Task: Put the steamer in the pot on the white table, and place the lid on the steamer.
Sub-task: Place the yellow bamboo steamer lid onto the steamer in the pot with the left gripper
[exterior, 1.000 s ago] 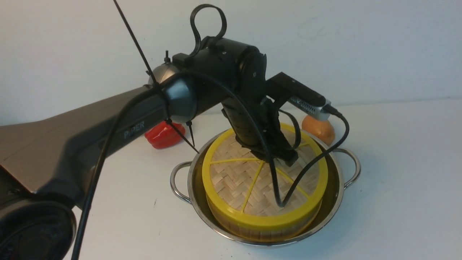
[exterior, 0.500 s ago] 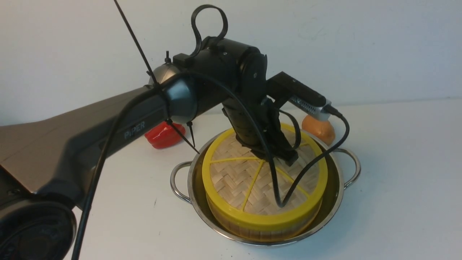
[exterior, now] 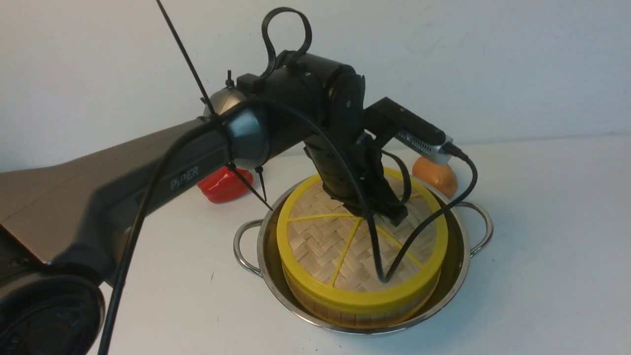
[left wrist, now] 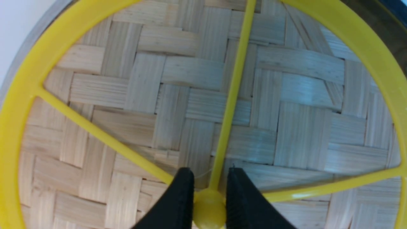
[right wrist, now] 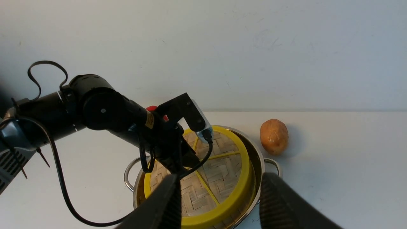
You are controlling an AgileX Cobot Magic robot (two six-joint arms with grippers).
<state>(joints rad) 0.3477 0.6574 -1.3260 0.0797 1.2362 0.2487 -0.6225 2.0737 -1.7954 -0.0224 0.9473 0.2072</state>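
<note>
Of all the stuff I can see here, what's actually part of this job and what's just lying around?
Part of the job:
- the steamer, sitting in the pot
- the pot
- the lid, on top of the steamer
- the white table

Just lying about:
- a red pepper-like item
- an orange-brown roundish item

A: "What do you see at the back?"
B: "You have a big plain wall [exterior: 517, 64], pale and a bit blue."
A: "Any marks on it?"
B: "Yes, you can see faint smudges. Your light is soft, with dim shadows."
</note>
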